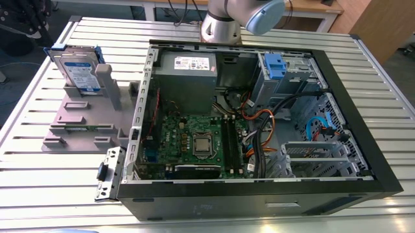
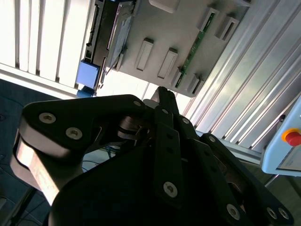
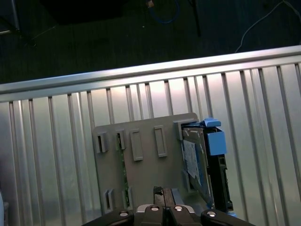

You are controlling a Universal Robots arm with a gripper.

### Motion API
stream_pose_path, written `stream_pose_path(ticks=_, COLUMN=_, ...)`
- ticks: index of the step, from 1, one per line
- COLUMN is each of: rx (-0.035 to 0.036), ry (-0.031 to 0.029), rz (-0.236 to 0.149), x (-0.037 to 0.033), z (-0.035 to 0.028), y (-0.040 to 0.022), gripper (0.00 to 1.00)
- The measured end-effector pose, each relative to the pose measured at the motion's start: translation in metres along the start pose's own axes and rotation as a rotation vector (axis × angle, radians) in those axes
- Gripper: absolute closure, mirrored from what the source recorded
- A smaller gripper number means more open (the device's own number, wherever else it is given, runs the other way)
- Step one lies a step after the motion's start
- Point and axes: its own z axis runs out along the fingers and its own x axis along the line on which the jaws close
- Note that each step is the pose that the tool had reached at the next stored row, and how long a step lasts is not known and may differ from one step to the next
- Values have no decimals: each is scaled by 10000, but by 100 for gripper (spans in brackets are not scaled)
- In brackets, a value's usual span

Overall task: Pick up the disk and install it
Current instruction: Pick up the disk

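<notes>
The disk (image 1: 79, 70) is a silver drive with a white and blue label in a blue bracket. It stands on edge in a grey slotted holder (image 1: 84, 121) on the slatted table, at the exterior view's left. In the first wrist view the disk (image 3: 194, 162) sits at one end of the holder (image 3: 141, 160), seen from well above. My gripper (image 3: 160, 191) hangs over the holder's edge, apart from the disk, its black fingers pressed together with nothing between them. In the second wrist view the gripper (image 2: 162, 92) points at the holder (image 2: 174, 42), with the disk (image 2: 115, 33) off to one side.
An open computer case (image 1: 337, 97) lies on the table (image 1: 39, 160) at the exterior view's right, with motherboard (image 1: 194, 141), cables and a grey power supply box (image 1: 188, 65). A bare blue clip (image 1: 275, 63) sits at the drive bay. The arm (image 1: 240, 19) rises behind the case.
</notes>
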Motion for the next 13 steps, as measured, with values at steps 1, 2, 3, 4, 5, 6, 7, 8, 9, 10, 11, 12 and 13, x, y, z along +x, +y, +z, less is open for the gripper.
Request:
stream_pose_path(ticks=1, rx=-1, ry=0, rz=-6, x=0, z=0, y=0, gripper=89)
stream_pose_path(ticks=2, rx=0, ry=0, rz=-13, x=0, z=0, y=0, gripper=89)
stream_pose_path(ticks=3, rx=-1, ry=1, rz=-19, x=0, z=0, y=0, gripper=89)
stream_pose_path(ticks=4, rx=0, ry=1, rz=-26, x=0, z=0, y=0, gripper=89)
stream_pose_path(ticks=5, rx=-1, ry=1, rz=-32, x=0, z=0, y=0, gripper=89)
stream_pose_path(ticks=6, rx=-1, ry=2, rz=-38, x=0, z=0, y=0, gripper=89)
stream_pose_path(ticks=7, rx=-1, ry=1, rz=-44, x=0, z=0, y=0, gripper=89)
stream_pose_path(ticks=8, rx=-1, ry=2, rz=-51, x=0, z=0, y=0, gripper=89)
stream_pose_path(ticks=9, rx=-2, ry=2, rz=-57, x=0, z=0, y=0, gripper=89)
stream_pose_path(ticks=10, rx=-1, ry=2, rz=-64, x=0, z=0, y=0, gripper=89)
stream_pose_path(ticks=11, rx=-1, ry=2, rz=-70, x=0, z=0, y=0, gripper=89)
stream_pose_path(ticks=12, rx=-2, ry=3, rz=-77, x=0, z=0, y=0, gripper=89)
stream_pose_path(ticks=13, rx=-2, ry=4, rz=-83, x=0, z=0, y=0, gripper=89)
